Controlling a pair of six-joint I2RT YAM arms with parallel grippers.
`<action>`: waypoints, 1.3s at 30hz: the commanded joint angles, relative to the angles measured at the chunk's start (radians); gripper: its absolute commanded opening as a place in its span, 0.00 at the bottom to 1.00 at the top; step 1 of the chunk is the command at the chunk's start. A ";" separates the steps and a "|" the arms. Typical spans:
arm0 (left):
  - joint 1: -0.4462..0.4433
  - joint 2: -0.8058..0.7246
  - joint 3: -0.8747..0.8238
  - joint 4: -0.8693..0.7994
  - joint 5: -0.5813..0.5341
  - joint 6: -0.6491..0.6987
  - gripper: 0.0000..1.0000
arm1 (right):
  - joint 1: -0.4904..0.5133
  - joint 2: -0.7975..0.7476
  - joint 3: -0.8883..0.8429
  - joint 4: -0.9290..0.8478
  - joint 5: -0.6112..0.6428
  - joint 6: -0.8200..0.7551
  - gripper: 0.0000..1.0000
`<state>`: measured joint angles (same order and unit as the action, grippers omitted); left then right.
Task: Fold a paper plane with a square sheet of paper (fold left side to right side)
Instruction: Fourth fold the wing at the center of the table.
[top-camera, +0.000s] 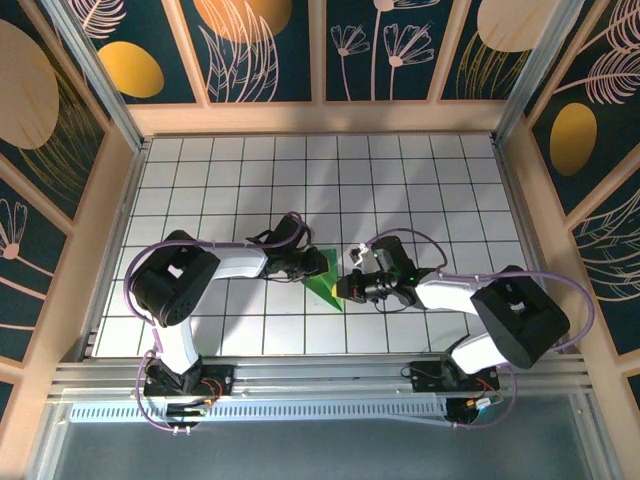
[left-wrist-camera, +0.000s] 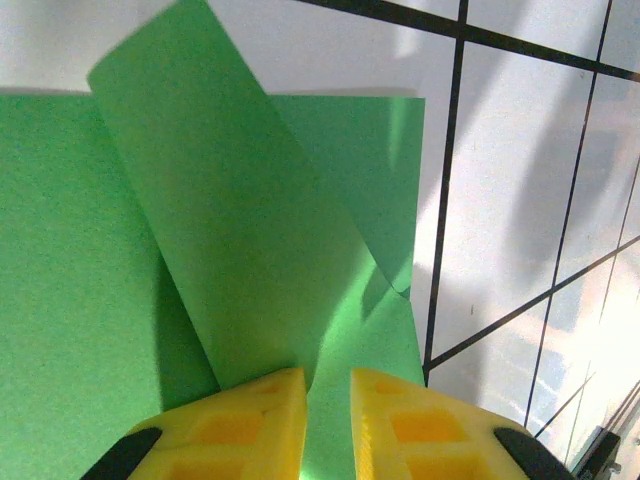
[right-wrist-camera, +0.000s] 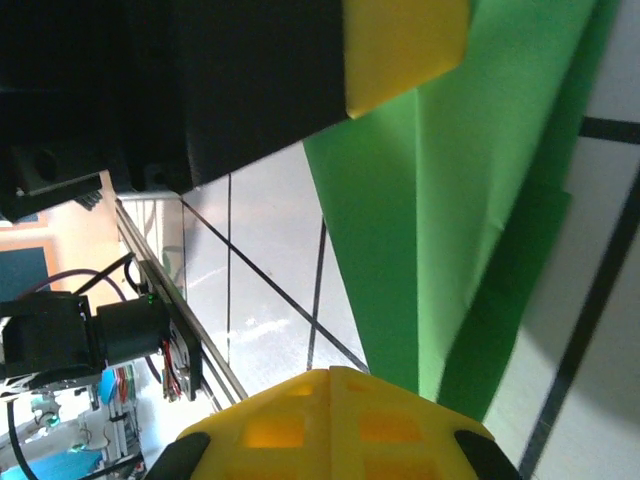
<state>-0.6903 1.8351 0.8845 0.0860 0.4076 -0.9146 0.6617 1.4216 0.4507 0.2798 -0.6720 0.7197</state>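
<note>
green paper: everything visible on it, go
The square sheet of paper is thin, plain bright green, folded into a pointed wedge lying on the white grid table. One flap stands raised, running into the narrow gap of the left gripper; pinched or not is unclear. The shut right gripper sits at its edge.

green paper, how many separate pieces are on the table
1: a single partly folded green sheet at the middle of the table, between the left arm and the right arm. A small scrap under the arms' ends could be hidden.
</note>
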 joint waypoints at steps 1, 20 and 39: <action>-0.002 0.014 -0.026 -0.064 -0.037 -0.006 0.20 | -0.012 -0.080 -0.025 -0.079 0.052 -0.034 0.11; -0.001 0.011 -0.026 -0.068 -0.039 -0.005 0.20 | 0.028 -0.035 0.013 -0.191 0.043 -0.085 0.11; -0.002 0.016 -0.023 -0.071 -0.039 -0.003 0.20 | 0.040 -0.032 0.014 -0.187 0.034 -0.083 0.06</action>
<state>-0.6903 1.8347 0.8845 0.0856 0.4072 -0.9142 0.6895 1.3777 0.4397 0.1001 -0.6289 0.6525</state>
